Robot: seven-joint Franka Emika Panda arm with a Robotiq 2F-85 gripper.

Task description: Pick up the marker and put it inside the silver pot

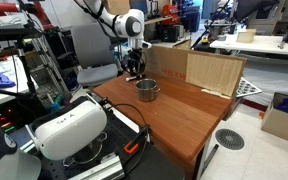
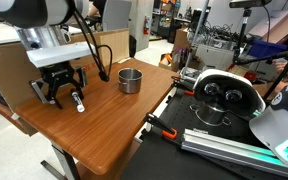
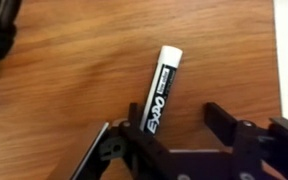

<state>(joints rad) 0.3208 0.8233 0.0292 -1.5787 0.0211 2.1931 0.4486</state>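
Observation:
The marker (image 3: 156,88) is a black EXPO pen with a white end. It lies flat on the wooden table (image 2: 114,120). In the wrist view its lower end runs under the left finger. It also shows as a small stick below the fingers in an exterior view (image 2: 78,103). My gripper (image 3: 176,120) is open just above the table, with the marker at its left finger rather than centred; it shows in both exterior views (image 2: 64,92) (image 1: 134,68). The silver pot (image 2: 130,80) (image 1: 147,90) stands upright on the table, apart from the gripper, and looks empty.
A wooden board (image 1: 212,72) stands along the table's back edge near the pot. A white headset (image 1: 69,125) (image 2: 224,95) and a black clamp with an orange tip (image 2: 156,127) sit on the dark surface beside the table.

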